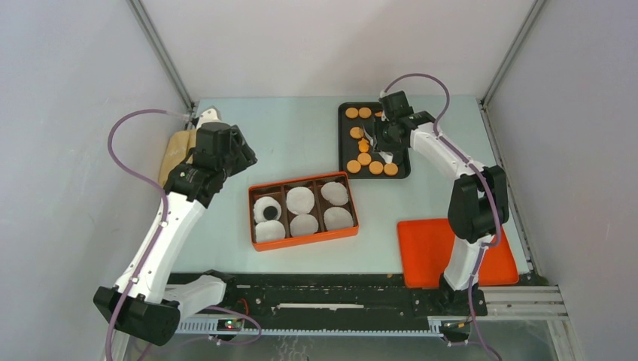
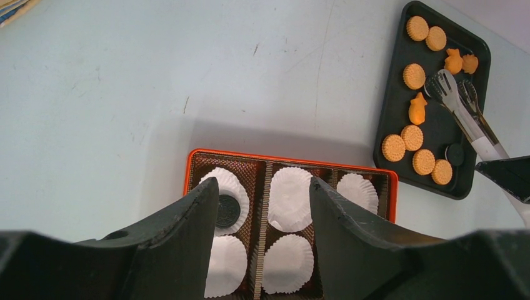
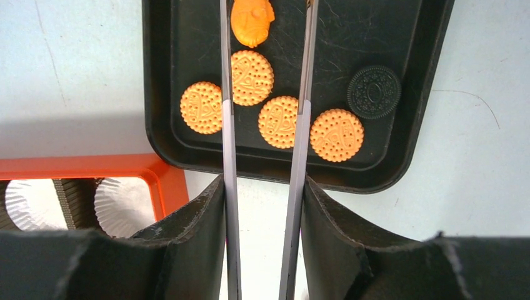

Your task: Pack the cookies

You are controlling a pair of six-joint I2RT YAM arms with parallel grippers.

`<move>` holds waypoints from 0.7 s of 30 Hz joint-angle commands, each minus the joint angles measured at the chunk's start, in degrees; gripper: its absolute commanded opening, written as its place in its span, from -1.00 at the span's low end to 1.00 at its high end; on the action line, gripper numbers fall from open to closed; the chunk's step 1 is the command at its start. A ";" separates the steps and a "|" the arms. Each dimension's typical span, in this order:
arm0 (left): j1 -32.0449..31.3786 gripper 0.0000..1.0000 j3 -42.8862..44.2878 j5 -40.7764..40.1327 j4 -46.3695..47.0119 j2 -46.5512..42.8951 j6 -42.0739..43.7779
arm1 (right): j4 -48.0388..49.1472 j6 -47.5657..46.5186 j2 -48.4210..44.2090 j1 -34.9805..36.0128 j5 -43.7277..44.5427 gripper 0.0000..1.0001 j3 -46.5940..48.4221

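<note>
Left claw point(image 2: 262, 187): wide, nothing between its fingers. It hangs above the orange rectangular box point(image 2: 287, 160), well apart from the right arm. The box has three compartments, with two white paper liner cups point(image 1: 300, 199) in each. One round black cookie point(image 2: 227, 210) lies in the far cup of the left compartment.

Right claw point(image 3: 262, 187): closed on a pair of silver metal tongs point(image 3: 304, 125), its fingers pressing the two arms from outside (the arms stand apart, not pinched together). The tongs reach over the black rectangular plastic tray point(image 3: 400, 37) on the far part of the pale surface point(image 1: 301, 135).

Most cookies are in this tray. Round orange cookies point(image 3: 337, 135) cluster at its near end, with more at the far end, and a second black cookie point(image 3: 374, 92) sits just beside the near cluster. A fish-shaped orange cookie point(image 3: 252, 19) shows between the tong arms in the wrist view; whether the tips touch it cannot be told.

A flat orange rectangular panel point(image 1: 425, 252) lies on the surface beside the right arm's base.
</note>
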 commanded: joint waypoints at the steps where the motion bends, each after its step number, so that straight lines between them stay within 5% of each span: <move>1: 0.43 0.21 0.80 -0.57 -0.34 -1.37 1.30 | 2.66 -2.11 -2.65 1.15 0.04 -0.01 -0.11; 21: 0.69 0.22 -1.53 -1.53 -1.93 -4.23 0.95 | -1.77 -5.77 12.71 2.10 4.41 0.00 12.07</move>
